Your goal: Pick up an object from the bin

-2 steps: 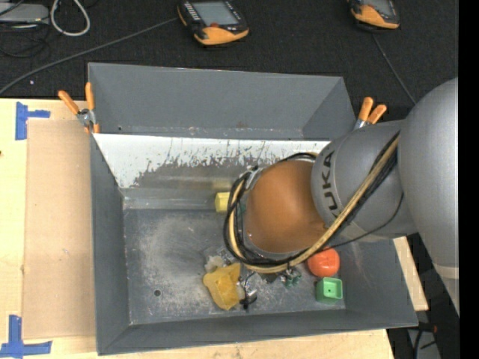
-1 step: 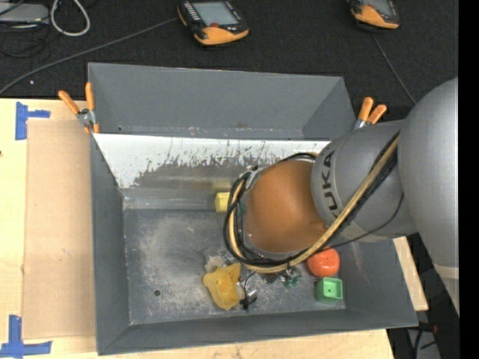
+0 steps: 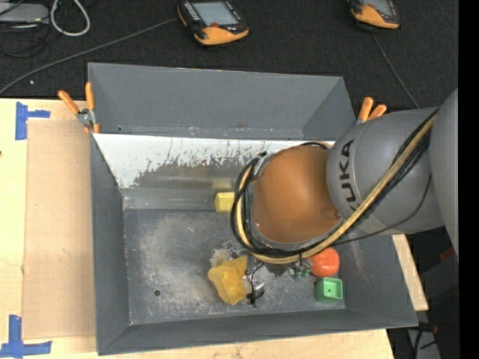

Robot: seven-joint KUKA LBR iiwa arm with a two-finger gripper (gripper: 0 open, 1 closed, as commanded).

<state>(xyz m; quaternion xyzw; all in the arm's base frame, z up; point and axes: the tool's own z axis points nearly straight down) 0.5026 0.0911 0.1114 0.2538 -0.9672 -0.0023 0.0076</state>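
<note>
Green block (image 3: 329,289) sits closest, by the near wall of the grey bin (image 3: 150,223) toward its right, with an orange-red ball (image 3: 326,261) just beyond it. Left of these lies a crumpled yellow lump (image 3: 227,280), its right side partly covered by the claw (image 3: 254,286), which is down against it. The orange wrist cover (image 3: 292,197) hides most of the claw, so whether it is open or closed, or grips the lump, cannot be told. A small yellow block (image 3: 224,201) rests at the far wall. Something small and green (image 3: 301,273) below the cover is too hidden to name.
</note>
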